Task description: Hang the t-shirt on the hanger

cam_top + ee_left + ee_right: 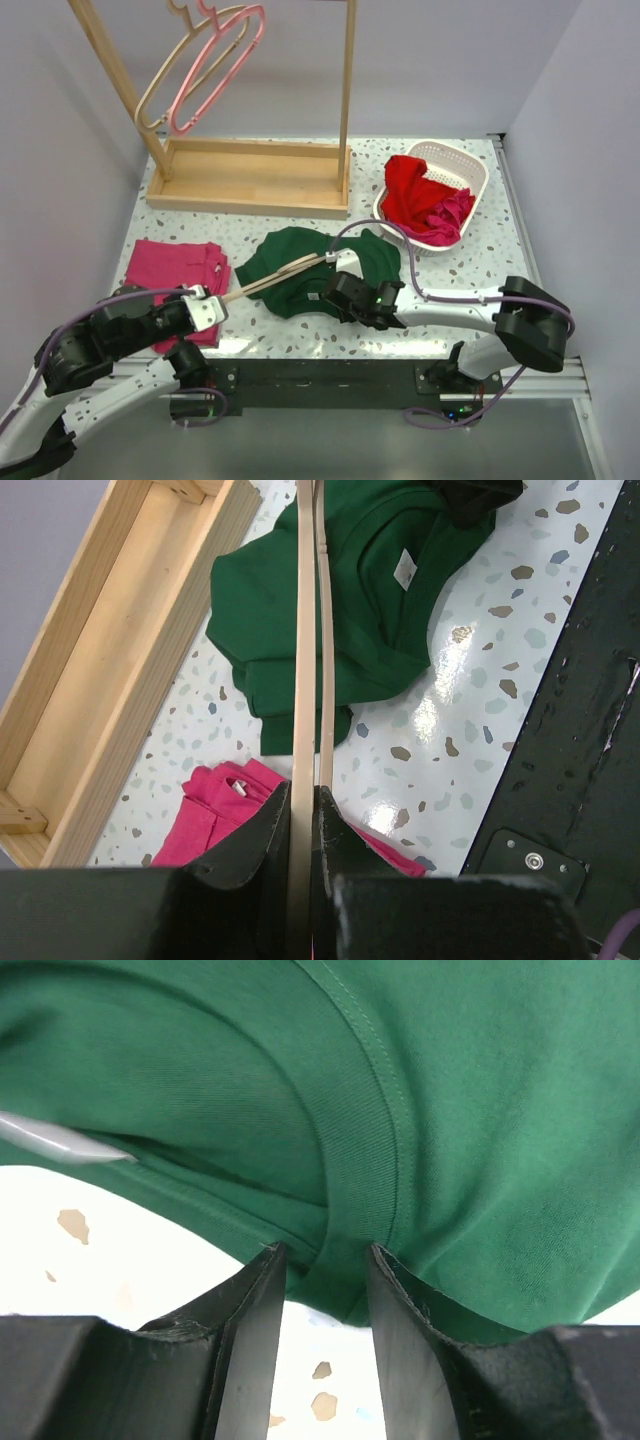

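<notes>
Green cloth is filling most of the right wrist view: the t-shirt (300,272) is lying crumpled on the table (490,255) just ahead of the arms, between the magenta garment (170,268) and the basket (472,165). The hanger (306,660) is slanting away from the left gripper (303,798), whose jaws are pressing together on its thin wooden frame, and its far part is crossing over the shirt. The right gripper (325,1252) is sitting at the shirt's near side, jaws standing partly spread with the ribbed neckband lying between their tips; whether they are squeezing it I cannot tell. Bare speckled tabletop is showing beyond the shirt up to the rack (250,182), and to the right of the shirt below the basket. On the left, room is tighter, the left gripper sitting above the magenta garment's right edge. The table's near edge is running close behind both grippers. The left wrist view is showing the hanger edge-on as two thin strips, its far end cut off at the top, so I am not making out the hook. From above, the right gripper is covering the shirt's near edge. A pale blurred strip is poking in under the cloth at the left of the right wrist view, too soft to name. A red garment (412,195) is spilling over the basket's rim, hiding part of it
</notes>
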Controlling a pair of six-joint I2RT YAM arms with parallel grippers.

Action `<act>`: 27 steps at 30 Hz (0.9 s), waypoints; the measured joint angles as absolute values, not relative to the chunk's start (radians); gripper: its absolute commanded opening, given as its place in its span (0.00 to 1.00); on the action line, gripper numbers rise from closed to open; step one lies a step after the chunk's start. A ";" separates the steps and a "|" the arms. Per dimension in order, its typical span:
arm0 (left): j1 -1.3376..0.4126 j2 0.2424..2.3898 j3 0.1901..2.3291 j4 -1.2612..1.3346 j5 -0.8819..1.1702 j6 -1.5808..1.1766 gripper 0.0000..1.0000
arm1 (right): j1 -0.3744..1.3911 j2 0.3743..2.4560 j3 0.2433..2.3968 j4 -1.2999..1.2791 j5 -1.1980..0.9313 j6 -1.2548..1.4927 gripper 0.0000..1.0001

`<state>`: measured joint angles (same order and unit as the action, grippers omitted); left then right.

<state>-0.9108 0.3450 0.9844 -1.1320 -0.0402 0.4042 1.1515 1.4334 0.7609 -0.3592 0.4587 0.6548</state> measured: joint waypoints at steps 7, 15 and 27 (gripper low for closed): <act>-0.918 0.345 0.991 -1.133 -0.038 0.405 0.00 | 1.121 1.429 0.719 -0.332 0.464 0.665 0.14; -0.942 0.353 0.991 -1.135 -0.019 0.410 0.00 | 1.050 1.356 0.690 -0.328 0.458 0.678 0.00; -0.989 0.384 1.008 -1.139 0.018 0.413 0.00 | 0.974 1.281 0.678 -0.329 0.430 0.673 0.00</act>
